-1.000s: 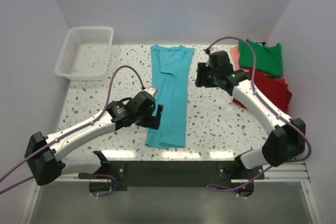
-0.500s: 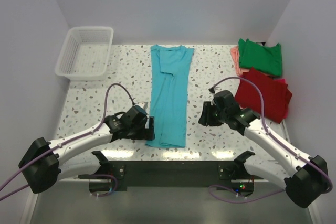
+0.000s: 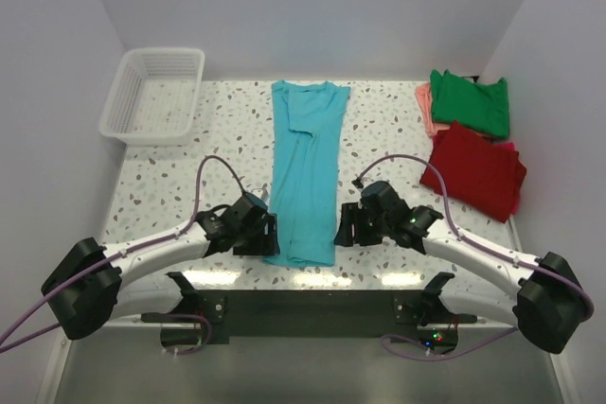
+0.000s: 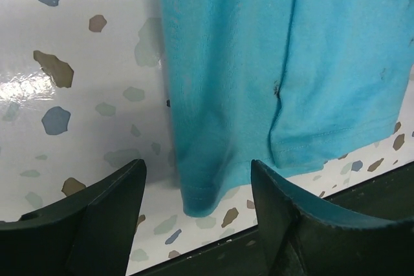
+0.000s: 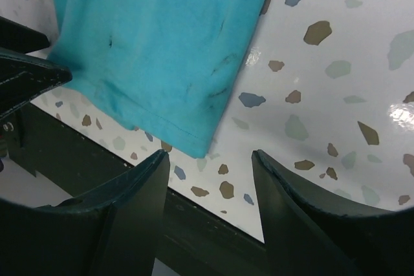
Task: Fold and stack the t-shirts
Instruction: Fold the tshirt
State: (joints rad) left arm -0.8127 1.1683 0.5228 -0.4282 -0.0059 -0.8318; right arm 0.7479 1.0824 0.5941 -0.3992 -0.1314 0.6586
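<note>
The turquoise t-shirt lies as a long narrow strip down the middle of the table, collar far, hem near. My left gripper is open at the hem's near left corner, which lies between the fingers. My right gripper is open at the hem's near right corner, just beside the cloth. A green t-shirt lies on a salmon-pink t-shirt at the far right, and a red t-shirt lies in front of them.
A white lattice basket stands at the far left corner. The table's near edge with a dark rail runs just below both grippers. White walls close in the left, back and right sides.
Both arms have swung toward the near edge. The right gripper came from the far middle down to the shirt's near right corner; the left moved down to the near left corner.
</note>
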